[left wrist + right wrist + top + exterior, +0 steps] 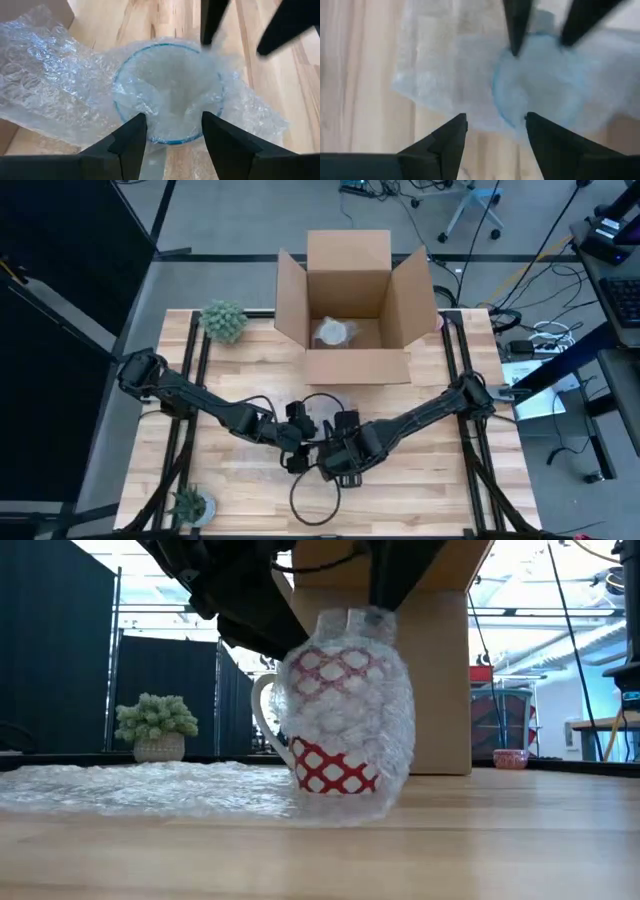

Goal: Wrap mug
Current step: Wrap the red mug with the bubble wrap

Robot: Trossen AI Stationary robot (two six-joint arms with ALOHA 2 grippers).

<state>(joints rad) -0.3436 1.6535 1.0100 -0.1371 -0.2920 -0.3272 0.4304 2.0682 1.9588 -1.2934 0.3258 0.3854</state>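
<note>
At table centre, the mug [335, 745] stands upright, half-draped in wrap [150, 788]; left gripper [172, 132] and right gripper [496, 134], both spread apart, hover above, seemingly to tuck film into its mouth.

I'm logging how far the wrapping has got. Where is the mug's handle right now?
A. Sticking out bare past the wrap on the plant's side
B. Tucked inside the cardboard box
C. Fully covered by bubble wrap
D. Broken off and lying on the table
A. In the low view the mug has bubble wrap over its body, while its white handle stands out uncovered toward the potted plant.
</note>
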